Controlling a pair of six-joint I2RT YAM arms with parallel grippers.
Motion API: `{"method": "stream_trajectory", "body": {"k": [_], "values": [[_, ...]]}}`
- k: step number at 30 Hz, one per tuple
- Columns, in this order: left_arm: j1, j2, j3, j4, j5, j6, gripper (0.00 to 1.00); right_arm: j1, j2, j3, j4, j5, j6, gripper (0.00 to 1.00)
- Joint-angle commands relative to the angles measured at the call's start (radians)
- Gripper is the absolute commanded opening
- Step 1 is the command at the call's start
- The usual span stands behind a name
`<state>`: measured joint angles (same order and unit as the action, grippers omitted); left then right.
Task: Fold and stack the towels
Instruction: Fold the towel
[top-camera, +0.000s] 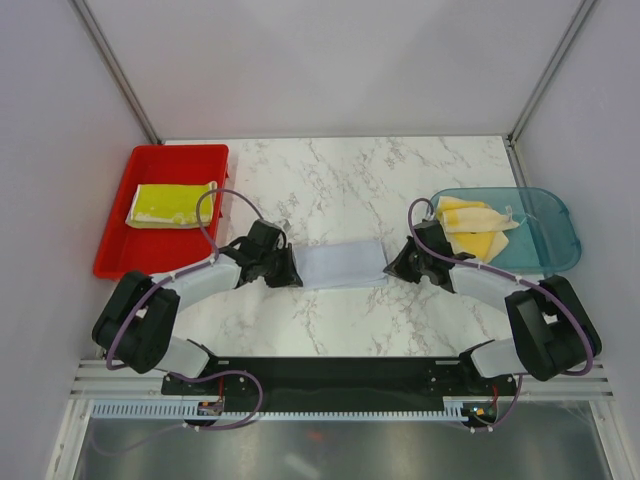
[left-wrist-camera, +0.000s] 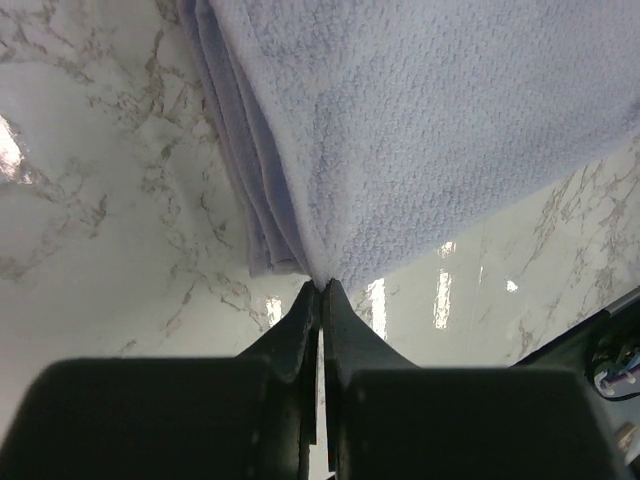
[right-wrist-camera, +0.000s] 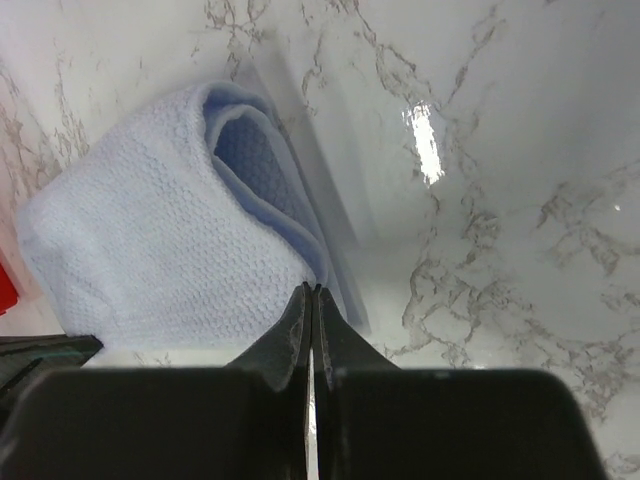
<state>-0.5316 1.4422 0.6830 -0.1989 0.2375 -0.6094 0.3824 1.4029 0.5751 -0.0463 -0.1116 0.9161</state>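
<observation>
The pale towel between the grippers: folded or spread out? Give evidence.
Folded. The pale towel shows stacked layer edges in both wrist views.

Cannot see the whole pale towel (left-wrist-camera: 430, 120) ahead of the left gripper (left-wrist-camera: 321, 285) – runs off the picture beyond the fingertips and to their right. Cloth sits between the closed tips of the right gripper (right-wrist-camera: 312, 288). Cannot count the crumpled towels (top-camera: 475, 228) just beyond that gripper – too small
</observation>
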Motion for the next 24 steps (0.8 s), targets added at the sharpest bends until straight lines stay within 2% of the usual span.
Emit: {"method": "stream_trajectory", "body": {"k": [1, 6, 9, 13, 16, 24], "values": [[0.002, -0.003, 0.084, -0.051, -0.038, 0.048, 0.02, 0.004, -0.056, 0.051, -0.042, -0.007, -0.034, 0.0], [0.002, 0.01, 0.11, -0.106, -0.104, 0.091, 0.02, 0.006, -0.094, 0.01, -0.083, -0.069, -0.03, 0.0], [0.002, 0.035, 0.095, -0.1, -0.132, 0.097, 0.02, 0.007, -0.128, -0.105, 0.018, -0.082, 0.038, 0.0], [0.018, 0.09, 0.07, -0.071, -0.135, 0.097, 0.02, 0.023, -0.139, -0.268, 0.294, -0.118, 0.151, 0.0], [0.019, 0.11, 0.062, -0.047, -0.122, 0.092, 0.02, 0.026, -0.14, -0.368, 0.391, -0.108, 0.202, 0.0], [0.024, 0.113, 0.061, -0.048, -0.139, 0.099, 0.02, 0.026, -0.251, -0.38, 0.321, -0.06, 0.161, 0.02]]}}
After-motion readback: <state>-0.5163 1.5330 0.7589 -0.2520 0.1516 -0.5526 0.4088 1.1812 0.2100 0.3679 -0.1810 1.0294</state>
